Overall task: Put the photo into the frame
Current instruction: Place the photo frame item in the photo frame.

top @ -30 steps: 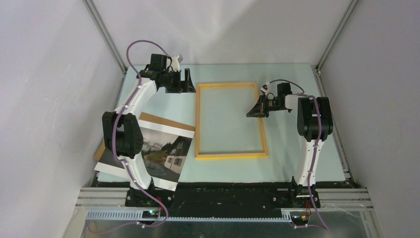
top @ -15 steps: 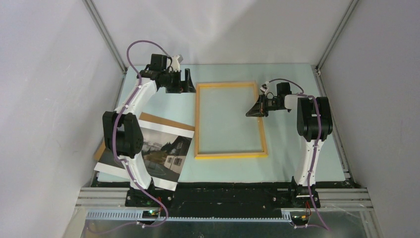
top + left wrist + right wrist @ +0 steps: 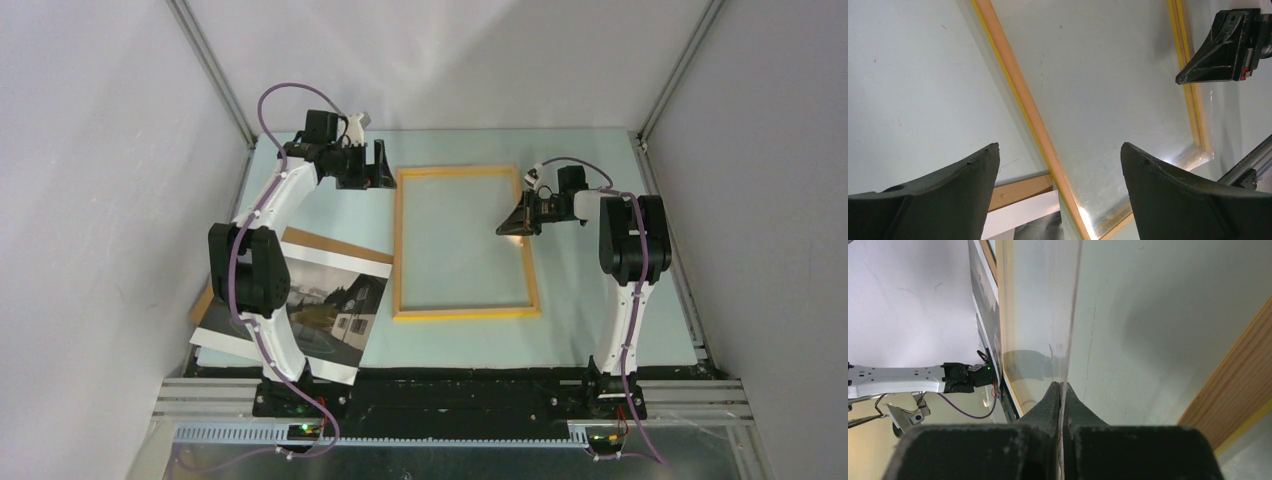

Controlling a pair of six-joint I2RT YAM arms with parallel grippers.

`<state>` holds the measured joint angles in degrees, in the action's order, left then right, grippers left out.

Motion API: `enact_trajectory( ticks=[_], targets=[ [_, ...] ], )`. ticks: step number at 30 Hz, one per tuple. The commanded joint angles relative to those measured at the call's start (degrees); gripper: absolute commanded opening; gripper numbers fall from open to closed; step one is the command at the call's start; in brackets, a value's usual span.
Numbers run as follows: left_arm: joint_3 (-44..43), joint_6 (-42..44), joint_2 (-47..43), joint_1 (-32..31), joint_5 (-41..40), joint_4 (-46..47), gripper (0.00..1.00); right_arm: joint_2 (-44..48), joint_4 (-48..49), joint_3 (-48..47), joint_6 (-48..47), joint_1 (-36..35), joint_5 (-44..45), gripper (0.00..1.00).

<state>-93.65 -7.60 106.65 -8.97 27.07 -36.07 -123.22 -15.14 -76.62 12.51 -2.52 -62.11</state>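
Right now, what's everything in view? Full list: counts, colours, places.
frame: 1, yellow-orange wood around a clear pane, flat mid-table
photo: 1, dark grey landscape, white borders, near-left corner
backing board: 1, plain brown, under the photo
table mat: 1, pale blue-green, under everything
left arm: 1, white and black, reaching to the frame's far-left corner
right arm: 1, white and black, reaching over the frame's right edge
left pincer: 1, black, open and empty, beside that far-left corner
right pincer: 1, black, shut, tips at the clear pane by the right edge
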Motion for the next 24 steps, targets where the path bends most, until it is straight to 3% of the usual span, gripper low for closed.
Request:
enact_trajectory(
  ticks=[1,24],
  targets=[
    [0.5,-0.6,-0.1,0.0,1.1,1.2,0.95,0.5,0.4,-2.5,-2.2,-0.8,0.2,0.00],
    [0.9,-0.4,0.3,-0.3,1.3,1.2,0.95,-0.2,-2.4,-5.3,-4.0,-0.9,0.1,0.00]
  ],
)
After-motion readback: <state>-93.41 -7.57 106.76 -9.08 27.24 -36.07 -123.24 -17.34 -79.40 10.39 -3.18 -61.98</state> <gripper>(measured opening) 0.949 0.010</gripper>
